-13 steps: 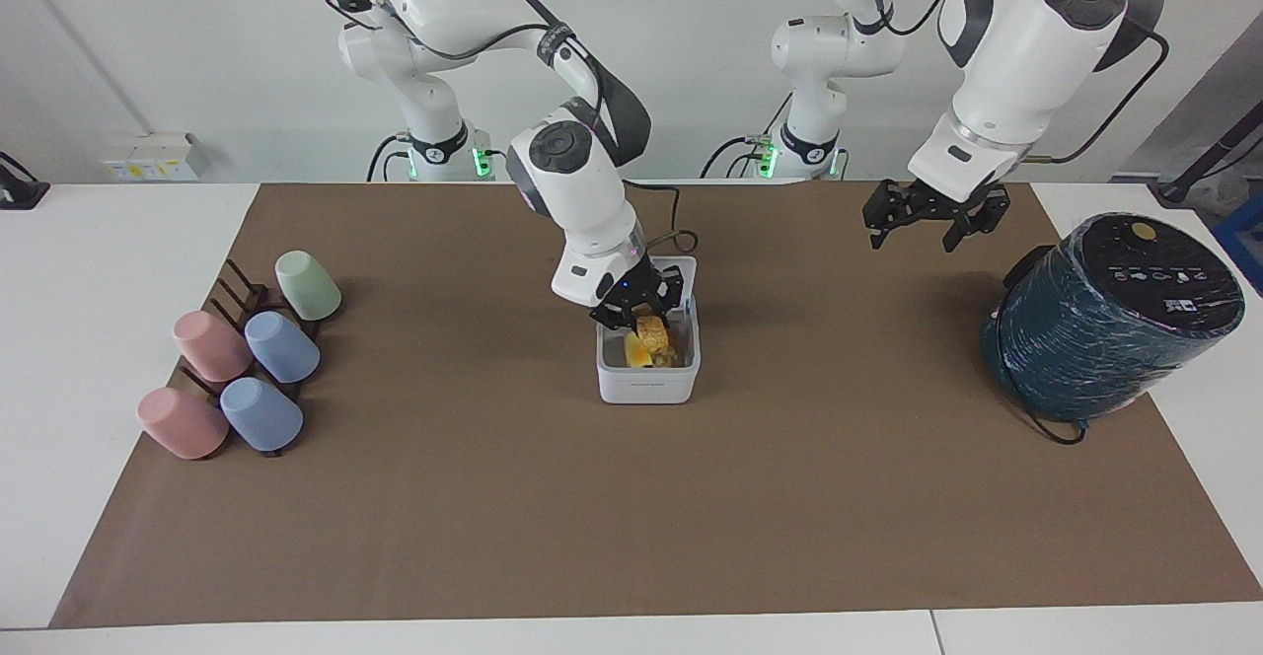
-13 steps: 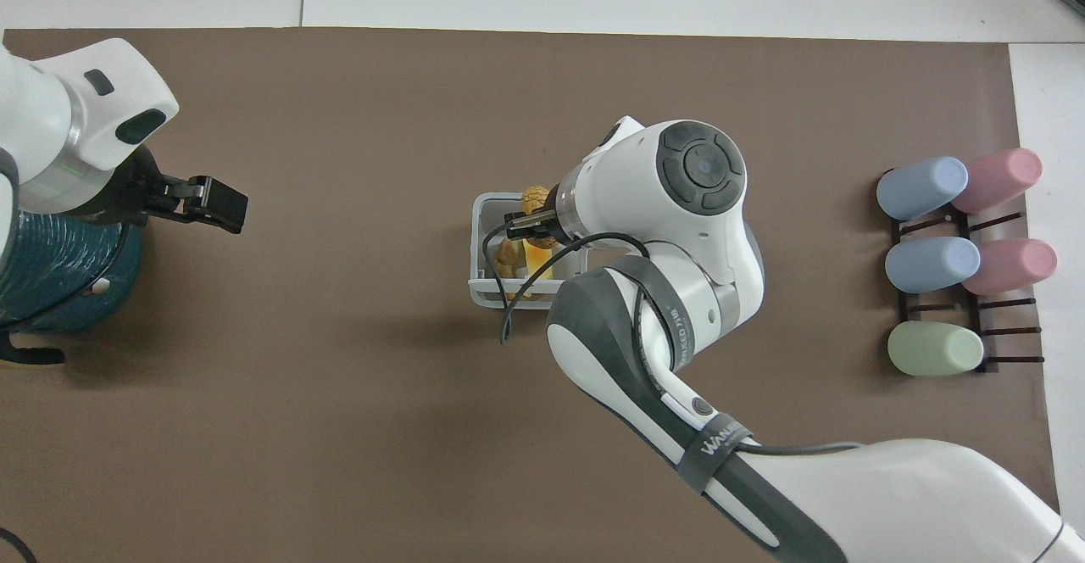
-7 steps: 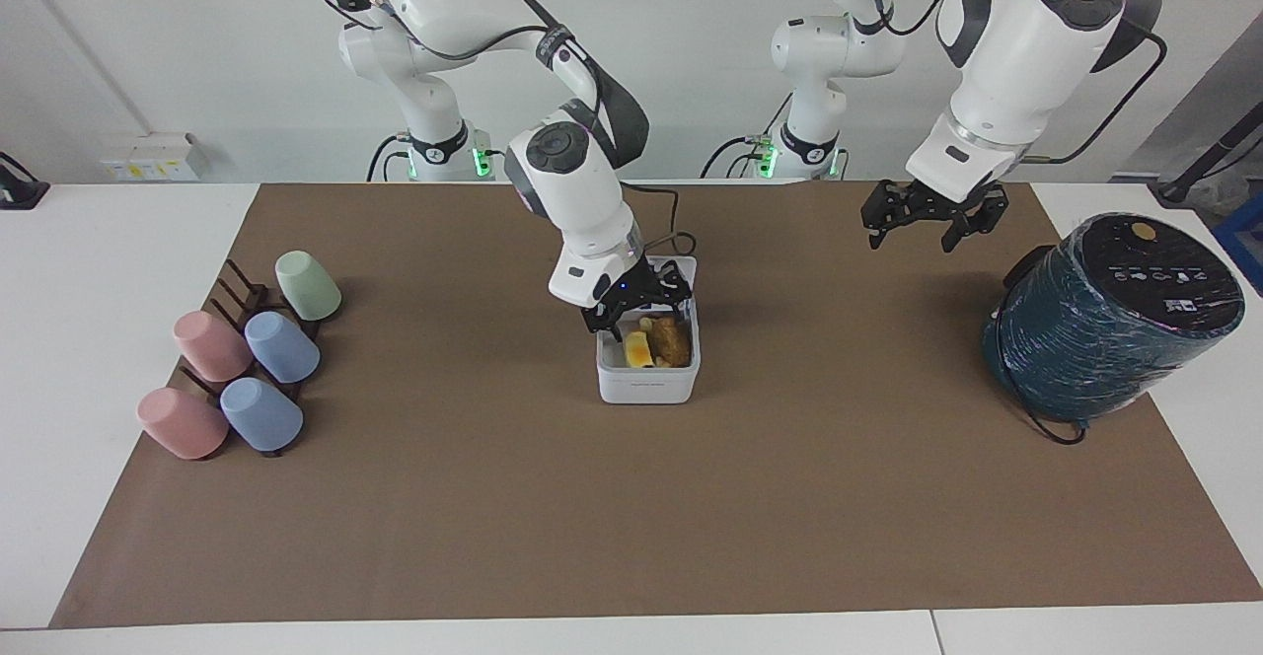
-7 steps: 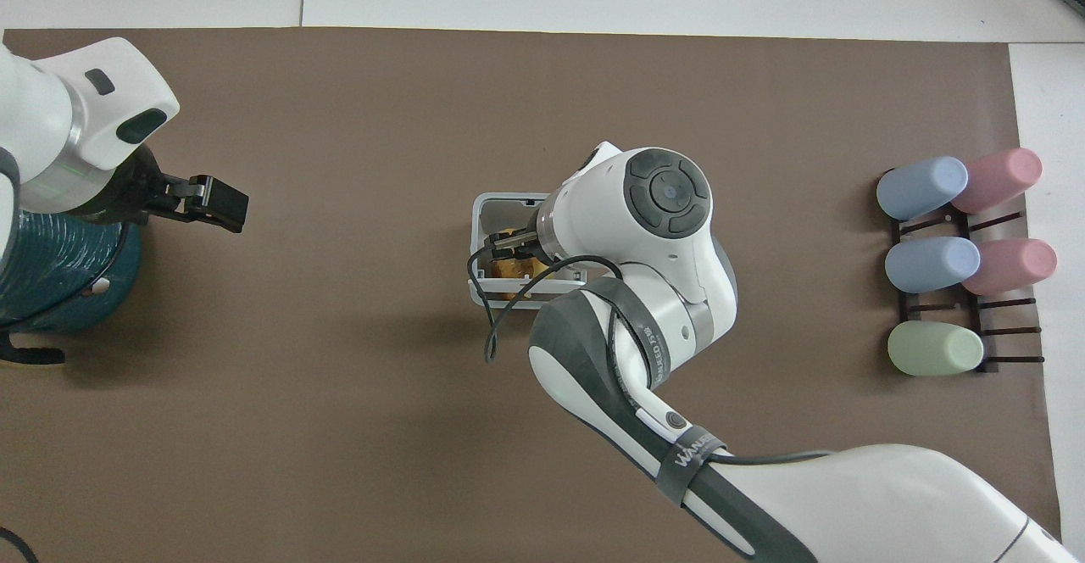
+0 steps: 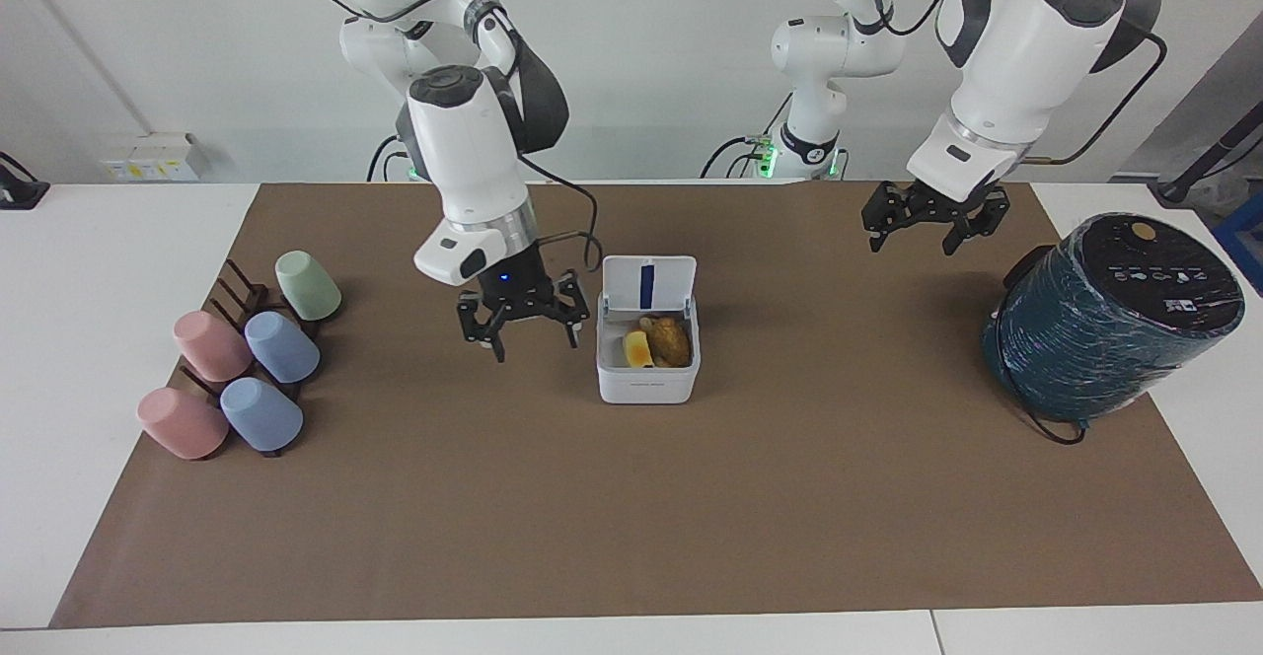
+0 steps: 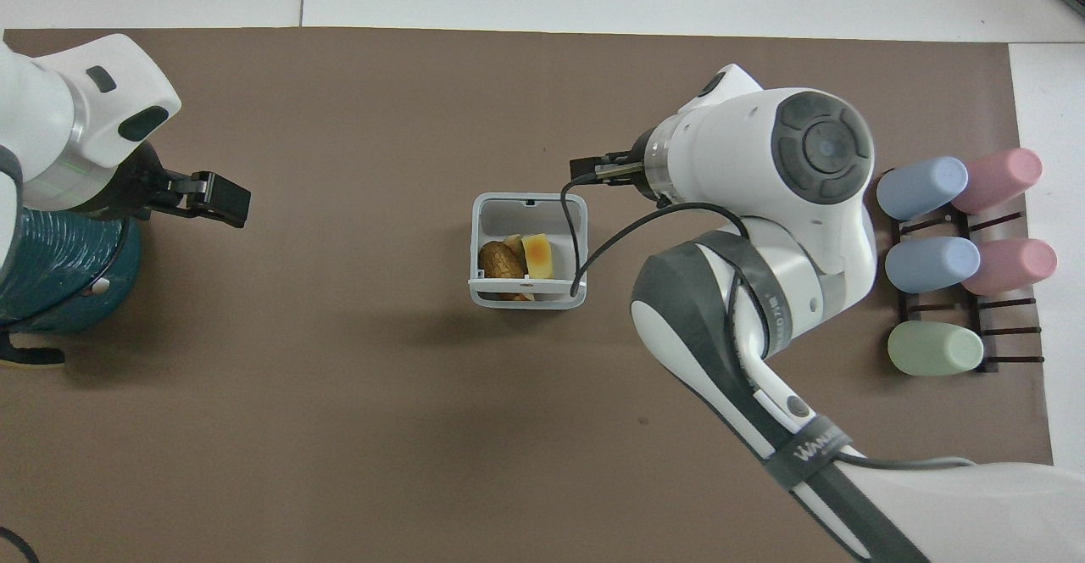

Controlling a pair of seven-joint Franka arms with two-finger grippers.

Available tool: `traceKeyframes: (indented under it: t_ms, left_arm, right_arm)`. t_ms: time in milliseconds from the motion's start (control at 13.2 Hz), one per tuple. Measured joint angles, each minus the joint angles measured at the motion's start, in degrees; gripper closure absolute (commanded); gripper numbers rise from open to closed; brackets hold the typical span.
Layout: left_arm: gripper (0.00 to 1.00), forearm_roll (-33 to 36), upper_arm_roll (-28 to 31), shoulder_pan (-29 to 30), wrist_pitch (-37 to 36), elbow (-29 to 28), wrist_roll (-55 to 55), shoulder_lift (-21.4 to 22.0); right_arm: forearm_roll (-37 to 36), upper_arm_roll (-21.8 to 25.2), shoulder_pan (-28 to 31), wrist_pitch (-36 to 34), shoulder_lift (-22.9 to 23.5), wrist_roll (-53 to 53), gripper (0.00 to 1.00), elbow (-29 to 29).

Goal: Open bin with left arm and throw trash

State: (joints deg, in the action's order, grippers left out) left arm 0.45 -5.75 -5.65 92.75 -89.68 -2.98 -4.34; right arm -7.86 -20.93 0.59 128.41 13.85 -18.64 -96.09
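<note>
Brown matting [image 5: 631,497] covers the table from end to end, and the action has just left the middle of it. Right gripper [image 5: 523,325] is empty now, jaws spread wide, hanging over bare mat just beside the bin [image 5: 647,379], toward the right arm's end of the table; a second ago it was down inside that bin with a golden piece between its fingers, and half a second ago it was letting go. So that is the drop made and the arm pulling clear. Look in the bin: the trash [image 5: 656,343] sits inside, a yellow block next to a brown lump, with a paler bit tucked nearer the robots, and the overhead view shows the same pile [image 6: 514,259] against the wall nearest the robots. Nothing food-like is left out on the mat, so the throwing looks done, and I'd judge what remains, if anything, is closing up. The bin itself is a small white square box with rounded corners, standing mid-table, its lid [image 5: 648,285] tipped up on the robots' side with a blue strip down the inner face. Farther out, the left gripper [image 5: 935,216] waits spread open and empty, up in the air over the mat beside the teal cylinder [image 5: 1110,315], just where it hung a second ago. Away at the right arm's end, five pastel cups [image 5: 247,364] lie on their rack, untouched.
</note>
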Motion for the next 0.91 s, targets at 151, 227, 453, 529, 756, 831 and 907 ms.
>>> traceKeyframes:
  t_ms: [151, 227, 453, 529, 756, 831, 907]
  left_arm:
    - [0.0, 0.0, 0.0, 0.0, 0.02, -0.03, 0.0, 0.0]
    - [0.0, 0.0, 0.0, 0.0, 0.03, -0.04, 0.0, 0.0]
    - [0.0, 0.0, 0.0, 0.0, 0.1, -0.05, 0.0, 0.0]
    - [0.0, 0.0, 0.0, 0.0, 0.23, -0.06, 0.0, 0.0]
    - [0.0, 0.0, -0.03, 0.0, 0.7, -0.09, 0.0, 0.0]
    - [0.0, 0.0, -0.04, 0.0, 0.74, -0.1, 0.0, 0.0]
    - [0.0, 0.0, -0.05, -0.01, 0.77, -0.11, 0.0, 0.0]
  right_arm:
    - [-1.44, 3.85, 0.35, -2.89, -2.84, 0.18, 0.0, 0.02]
    - [-1.53, 6.1, -0.07, -4.64, -4.29, 0.5, 0.0, 0.03]
    - [-1.53, 12.54, -1.79, -11.66, -8.61, 4.16, 0.0, 0.11]
    - [-1.49, 14.15, -1.97, -14.31, -9.94, 5.93, 0.0, 0.18]
    - [1.12, 19.46, -2.16, -23.99, -13.23, 12.03, 0.0, 1.73]
    - [2.29, 21.41, -2.23, -27.75, -14.15, 14.14, 0.0, 2.68]
    - [2.95, 23.03, -2.26, -30.8, -15.06, 15.72, 0.0, 3.32]
